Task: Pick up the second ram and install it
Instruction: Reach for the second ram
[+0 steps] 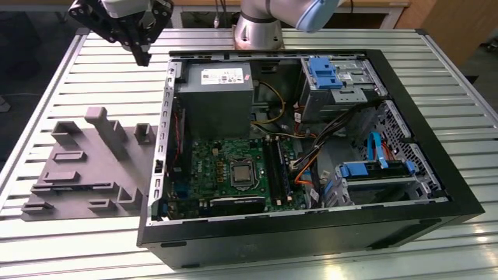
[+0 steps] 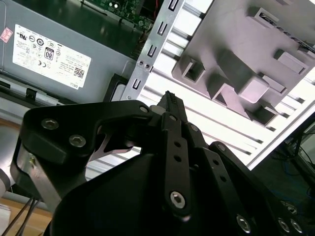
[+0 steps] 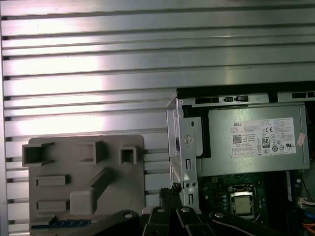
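Note:
The second ram (image 3: 66, 223) shows in the first wrist view as a thin blue strip lying in the grey holder block (image 3: 83, 167) in a slot toward the block's front, away from the gripper. My gripper (image 1: 142, 57) hangs high over the slatted table at the exterior view's far left, beyond the holder block (image 1: 81, 166) and beside the open computer case (image 1: 311, 233). Its fingers (image 2: 170, 105) meet at the tip with nothing between them. The black fingertips (image 3: 170, 192) sit over the table just beside the case's metal wall. The long black slots (image 1: 276, 169) run beside the processor socket on the green motherboard (image 1: 210, 169).
The grey power-supply box (image 1: 214, 96) fills the case's far corner nearest the gripper. Blue drive brackets (image 1: 323, 73) and orange and black cables (image 1: 311, 157) crowd the exterior view's right side of the case. The arm's base (image 1: 257, 29) stands behind the case.

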{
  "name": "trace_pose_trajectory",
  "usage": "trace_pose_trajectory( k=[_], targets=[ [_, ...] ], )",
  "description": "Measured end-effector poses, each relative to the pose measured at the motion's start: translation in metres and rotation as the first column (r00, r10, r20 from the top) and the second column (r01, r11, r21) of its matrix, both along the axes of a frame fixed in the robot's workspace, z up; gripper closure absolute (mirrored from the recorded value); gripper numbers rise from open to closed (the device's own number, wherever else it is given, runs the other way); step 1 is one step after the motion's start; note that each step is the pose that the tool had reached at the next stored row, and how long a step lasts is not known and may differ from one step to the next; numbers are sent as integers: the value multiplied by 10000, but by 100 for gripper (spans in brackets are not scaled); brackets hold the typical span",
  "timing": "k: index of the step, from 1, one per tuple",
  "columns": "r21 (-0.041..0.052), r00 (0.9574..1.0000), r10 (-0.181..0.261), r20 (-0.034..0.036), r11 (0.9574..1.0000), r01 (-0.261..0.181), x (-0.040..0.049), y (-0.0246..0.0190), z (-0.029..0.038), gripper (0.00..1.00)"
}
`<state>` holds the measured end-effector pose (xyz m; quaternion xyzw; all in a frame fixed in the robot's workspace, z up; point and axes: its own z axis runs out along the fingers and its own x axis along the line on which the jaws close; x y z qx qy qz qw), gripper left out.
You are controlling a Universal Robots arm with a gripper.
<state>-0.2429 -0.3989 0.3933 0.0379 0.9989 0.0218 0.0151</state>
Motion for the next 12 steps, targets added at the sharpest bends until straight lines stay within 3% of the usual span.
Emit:
trace_pose_trajectory(
  k=[12],
  targets=[
    [-1,10000,2,5,10000,-2,-147,0,1,89]
  ],
)
